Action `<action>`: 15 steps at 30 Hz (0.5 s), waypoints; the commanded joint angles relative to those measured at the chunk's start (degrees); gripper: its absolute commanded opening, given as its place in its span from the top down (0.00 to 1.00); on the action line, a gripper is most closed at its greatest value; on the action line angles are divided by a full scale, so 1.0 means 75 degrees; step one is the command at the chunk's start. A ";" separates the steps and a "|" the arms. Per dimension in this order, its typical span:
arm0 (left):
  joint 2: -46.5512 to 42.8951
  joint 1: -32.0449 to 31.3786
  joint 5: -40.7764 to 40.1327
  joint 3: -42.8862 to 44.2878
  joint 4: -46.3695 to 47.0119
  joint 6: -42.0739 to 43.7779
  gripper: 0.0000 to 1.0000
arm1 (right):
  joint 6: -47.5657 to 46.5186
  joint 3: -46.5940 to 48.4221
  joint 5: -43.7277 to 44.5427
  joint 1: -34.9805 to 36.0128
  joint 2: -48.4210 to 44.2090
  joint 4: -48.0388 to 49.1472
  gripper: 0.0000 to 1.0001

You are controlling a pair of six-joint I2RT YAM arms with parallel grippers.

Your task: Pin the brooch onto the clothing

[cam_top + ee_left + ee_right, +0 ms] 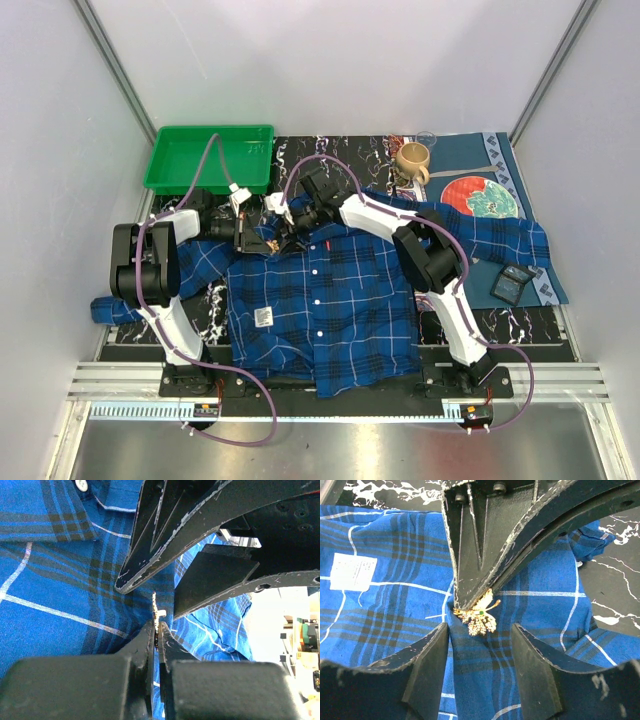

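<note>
Left gripper [156,628] clamped on brooch [477,617] edge, holding it against upper part of shirt [330,310]. Right gripper [480,632] spread apart, straddling brooch. Pin through fabric: cannot tell. Judged: placement near done; fastening, release left.

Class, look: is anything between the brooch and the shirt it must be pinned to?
Nothing visible. The brooch, pinched by the left gripper, sits against the shirt; the open right gripper flanks it.

green tray [208,158] far left, tan mug [411,160], red plate [484,196], blue mat [465,152], black device [511,283] right, marbled tabletop [520,325]
</note>
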 commanded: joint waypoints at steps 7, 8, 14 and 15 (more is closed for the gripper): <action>0.0064 -0.0069 0.0374 0.0366 -0.0223 0.0545 1.00 | 0.0185 0.0391 -0.0356 0.0103 0.0118 0.0029 0.64; 0.0076 -0.0069 0.0339 0.0401 -0.0258 0.0557 1.00 | 0.0208 0.0402 -0.0368 0.0092 0.0118 0.0029 0.67; 0.0076 -0.0093 0.0140 0.0471 -0.0329 0.0604 1.00 | 0.0279 0.0391 -0.0473 0.0103 0.0036 -0.0041 0.85; 0.0076 -0.0093 0.0116 0.0483 -0.0340 0.0581 1.00 | 0.0279 0.0367 -0.0474 0.0092 0.0024 -0.0053 0.93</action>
